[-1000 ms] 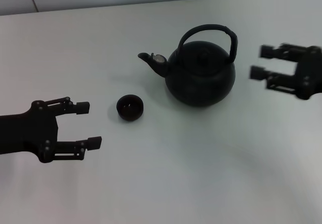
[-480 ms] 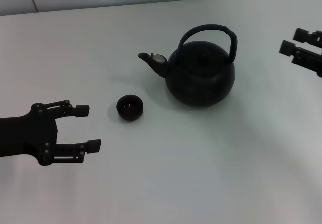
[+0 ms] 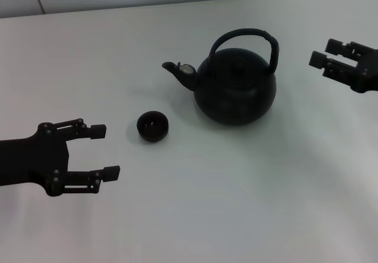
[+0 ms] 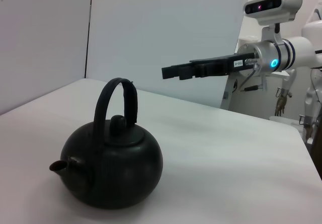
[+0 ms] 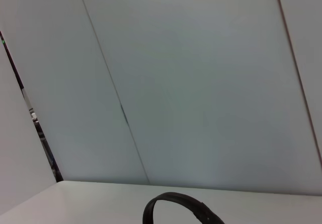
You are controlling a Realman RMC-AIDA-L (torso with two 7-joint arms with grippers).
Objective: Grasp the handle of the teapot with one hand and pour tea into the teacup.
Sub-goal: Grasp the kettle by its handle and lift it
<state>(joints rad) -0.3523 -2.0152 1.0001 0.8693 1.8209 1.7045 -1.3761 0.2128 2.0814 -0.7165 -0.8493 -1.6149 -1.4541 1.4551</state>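
Teapot (image 3: pixel 236 87) sits near the middle of our table (image 3: pixel 195 210), its spout pointing toward nine o'clock and its arched handle (image 3: pixel 247 40) rising over the lid. At about eight o'clock from the pot, just off the spout, rests the teacup (image 3: pixel 153 126), upright and apart from it. Our left pincer (image 3: pixel 100 151) lies at eight o'clock of the cup, spread wide and holding nothing. Our right pincer (image 3: pixel 323 58) hangs at three o'clock of the handle, well clear, fingers parted.
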